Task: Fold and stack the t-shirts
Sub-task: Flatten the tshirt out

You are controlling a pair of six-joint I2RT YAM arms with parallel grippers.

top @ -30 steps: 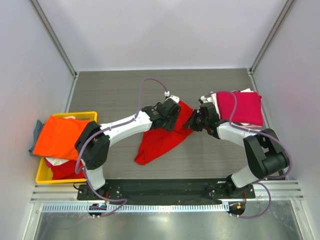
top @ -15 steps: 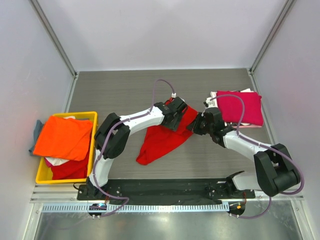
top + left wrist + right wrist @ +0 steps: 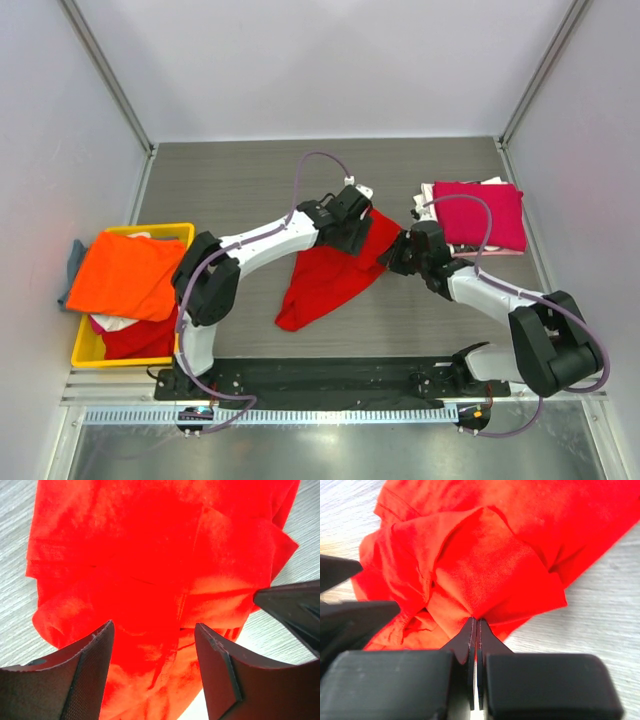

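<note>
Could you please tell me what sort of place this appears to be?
Probably a robot test cell in a lab: plain pale walls box in a grey table, with a yellow crate of shirts at its left side.

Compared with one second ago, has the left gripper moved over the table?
Yes. The left gripper shifted to the right in the top view, away from the yellow crate and nearer the magenta shirt.
</note>
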